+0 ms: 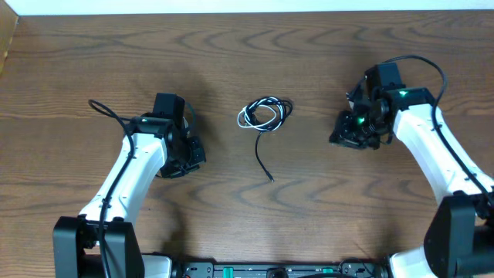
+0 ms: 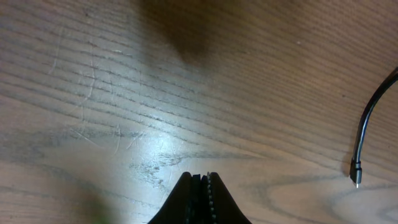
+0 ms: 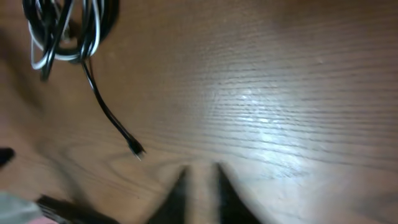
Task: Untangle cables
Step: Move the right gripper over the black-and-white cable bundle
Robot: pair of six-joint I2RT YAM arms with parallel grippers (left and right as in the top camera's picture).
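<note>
The cables lie as a small tangled coil of thin black cords and one white cord at the table's middle. One black cord end trails toward the front, ending in a small plug. The coil also shows in the right wrist view, with the trailing plug. The left wrist view shows only that trailing end. My left gripper is shut and empty, left of the coil. My right gripper is open a little and empty, right of the coil. Neither touches the cables.
The wooden table runs to a pale edge at the back. A light box corner stands at the far left. The arms' own thick black wires loop beside each wrist.
</note>
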